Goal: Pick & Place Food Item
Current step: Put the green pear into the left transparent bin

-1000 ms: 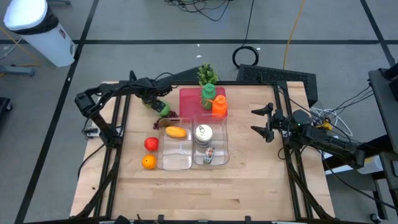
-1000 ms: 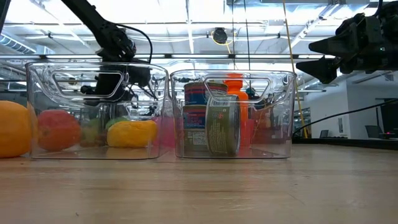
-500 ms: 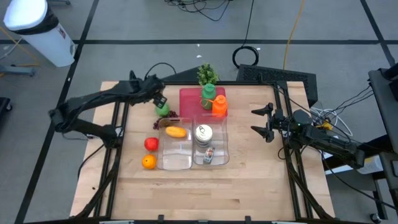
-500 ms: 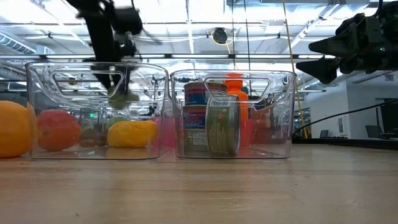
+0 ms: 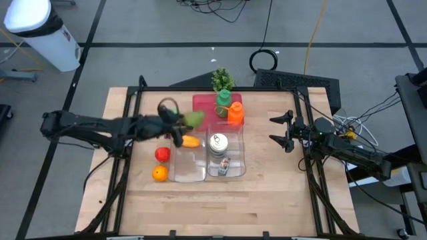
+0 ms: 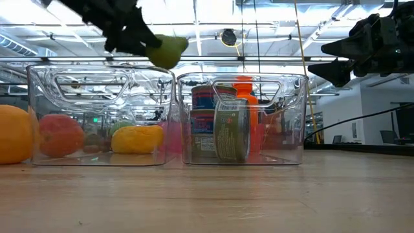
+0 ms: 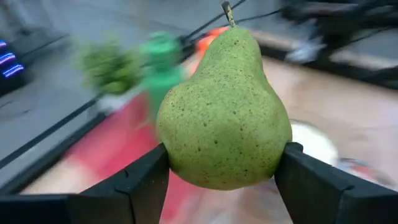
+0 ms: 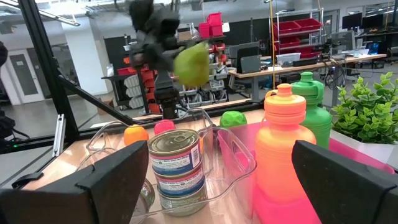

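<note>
Green pear (image 5: 194,119) now lifted over bins by left tool (image 5: 185,123), right tool (image 5: 279,131) unmoved

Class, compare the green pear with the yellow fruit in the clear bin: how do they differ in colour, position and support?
The pear is green; the yellow fruit is yellow-orange. The pear is held in the air, above the rim of the clear bin, while the yellow fruit rests on that bin's floor. The left gripper clamps the pear; nothing grips the yellow fruit. Both are whole fruits.

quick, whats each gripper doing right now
Left gripper: shut on the green pear, above the clear bins.
Right gripper: open, empty, waiting at the table's right side.
</note>
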Available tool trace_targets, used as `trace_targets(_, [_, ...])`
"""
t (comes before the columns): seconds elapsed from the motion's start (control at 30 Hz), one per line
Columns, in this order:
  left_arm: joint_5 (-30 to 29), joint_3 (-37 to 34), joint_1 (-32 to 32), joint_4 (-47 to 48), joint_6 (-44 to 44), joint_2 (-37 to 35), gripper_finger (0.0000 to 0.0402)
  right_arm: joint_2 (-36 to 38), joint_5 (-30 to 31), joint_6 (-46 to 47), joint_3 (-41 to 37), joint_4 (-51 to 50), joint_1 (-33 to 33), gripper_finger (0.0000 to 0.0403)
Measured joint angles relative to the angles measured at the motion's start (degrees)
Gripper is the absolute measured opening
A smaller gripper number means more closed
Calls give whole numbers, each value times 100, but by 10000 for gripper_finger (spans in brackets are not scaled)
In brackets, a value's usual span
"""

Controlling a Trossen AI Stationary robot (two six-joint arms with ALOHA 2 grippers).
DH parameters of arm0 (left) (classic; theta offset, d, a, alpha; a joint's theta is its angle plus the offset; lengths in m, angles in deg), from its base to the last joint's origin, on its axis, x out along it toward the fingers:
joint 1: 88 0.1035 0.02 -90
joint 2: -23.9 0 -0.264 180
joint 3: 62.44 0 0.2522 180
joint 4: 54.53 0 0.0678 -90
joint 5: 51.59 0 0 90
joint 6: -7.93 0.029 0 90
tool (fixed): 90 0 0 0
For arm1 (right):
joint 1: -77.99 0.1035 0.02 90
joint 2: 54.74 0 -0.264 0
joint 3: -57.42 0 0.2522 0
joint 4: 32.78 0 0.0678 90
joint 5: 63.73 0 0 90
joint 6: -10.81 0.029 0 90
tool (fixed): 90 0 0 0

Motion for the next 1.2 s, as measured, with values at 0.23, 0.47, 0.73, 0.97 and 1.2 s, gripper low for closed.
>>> trace_targets(0.23, [1097,-1234,-741,-3321,821,-25,268,-1,2,1,0,-1,-1,375])
trace_targets(0.47, [1732,-1342,-859,-4218,1185,-28,259,1,-1,-1,-1,-1,1,375])
trace_targets(0.73, [1765,-1342,-994,-4707,1422,117,265,-10,135,223,-1,735,12,375])
trace_targets(0.97, [1752,-1342,-935,-4655,1496,227,267,-44,-149,1691,-3,1076,243,375])
trace_targets(1.2, [1732,-1344,-709,-4708,1453,382,268,-280,102,1724,-3,1082,482,375])
